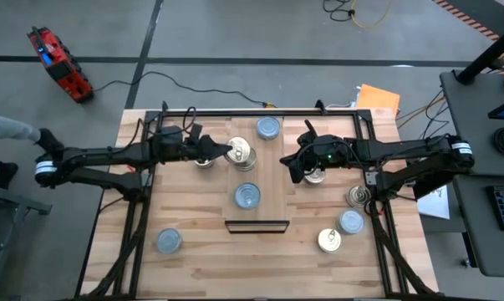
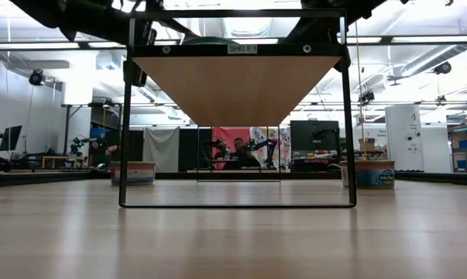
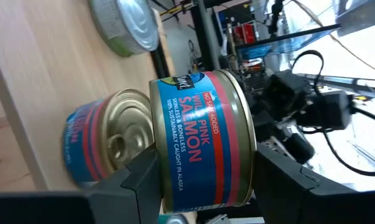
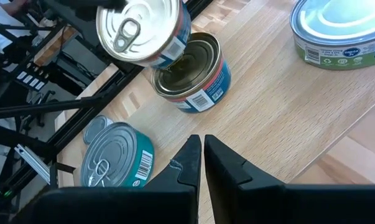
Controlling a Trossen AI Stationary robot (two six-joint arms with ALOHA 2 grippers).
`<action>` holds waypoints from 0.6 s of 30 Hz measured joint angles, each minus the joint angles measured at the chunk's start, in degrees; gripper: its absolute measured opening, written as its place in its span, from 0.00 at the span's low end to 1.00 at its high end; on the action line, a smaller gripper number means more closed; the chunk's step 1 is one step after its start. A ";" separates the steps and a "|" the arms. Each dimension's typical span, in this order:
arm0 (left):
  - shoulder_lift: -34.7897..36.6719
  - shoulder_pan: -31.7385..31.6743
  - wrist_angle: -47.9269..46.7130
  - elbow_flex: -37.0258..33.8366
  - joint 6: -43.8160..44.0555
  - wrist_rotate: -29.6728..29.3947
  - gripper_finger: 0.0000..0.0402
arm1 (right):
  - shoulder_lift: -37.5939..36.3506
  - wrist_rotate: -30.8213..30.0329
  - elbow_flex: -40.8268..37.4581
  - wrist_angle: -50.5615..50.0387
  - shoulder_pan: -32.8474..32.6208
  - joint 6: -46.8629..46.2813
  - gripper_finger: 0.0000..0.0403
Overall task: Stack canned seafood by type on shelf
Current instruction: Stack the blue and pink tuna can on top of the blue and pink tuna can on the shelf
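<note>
Pink salmon can (image 3: 203,140) clamped between the left gripper's (image 1: 221,153) fingers (image 3: 140,183), lifted and tilted over a second salmon can (image 3: 103,140) with a gold ring-pull top that stands on the shelf (image 1: 272,180) just below the jaws. Right wrist view shows the same pair: held can (image 4: 143,28) above the standing can (image 4: 193,71). Two pale-topped tins on the shelf, one at the far end (image 1: 267,128), one toward the front end. Another tin (image 1: 203,160) on the table just under the left gripper. Right gripper (image 4: 203,146) with jaws together, holding nothing, over the shelf's right edge, a teal-label tin (image 4: 115,155) just beside its tips. More tins on the table (image 1: 193,267) well away from both jaws: one front left (image 1: 169,241), three front right (image 1: 358,196) (image 1: 350,221) (image 1: 329,241)
</note>
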State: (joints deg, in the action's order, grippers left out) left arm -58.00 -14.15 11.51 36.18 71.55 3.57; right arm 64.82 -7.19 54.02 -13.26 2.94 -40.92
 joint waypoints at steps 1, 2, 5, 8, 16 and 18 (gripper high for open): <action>-0.15 0.00 -0.11 0.07 -0.04 0.00 0.45 | 0.00 -0.11 0.00 0.00 0.00 0.01 0.03; -0.38 -0.02 -0.07 0.28 -0.07 0.00 0.45 | 0.00 -0.19 0.00 0.00 0.00 0.01 0.03; -1.13 0.00 0.23 0.44 -0.10 0.00 0.45 | 0.00 -0.29 0.00 0.00 0.00 0.02 0.03; -1.65 0.00 -0.15 0.42 -0.13 0.00 0.45 | 0.00 -0.29 0.00 -0.04 0.00 0.02 0.03; -1.70 0.00 0.01 0.43 -0.26 0.00 0.45 | 0.00 -0.30 -0.02 -0.15 0.00 0.00 0.03; -1.70 0.00 0.00 0.42 -0.26 0.00 0.45 | 0.00 -0.30 -0.02 -0.15 0.00 0.02 0.03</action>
State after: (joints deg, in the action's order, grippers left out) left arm -59.70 -14.15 11.51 36.60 71.29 3.58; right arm 64.82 -7.49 54.00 -13.41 2.94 -40.91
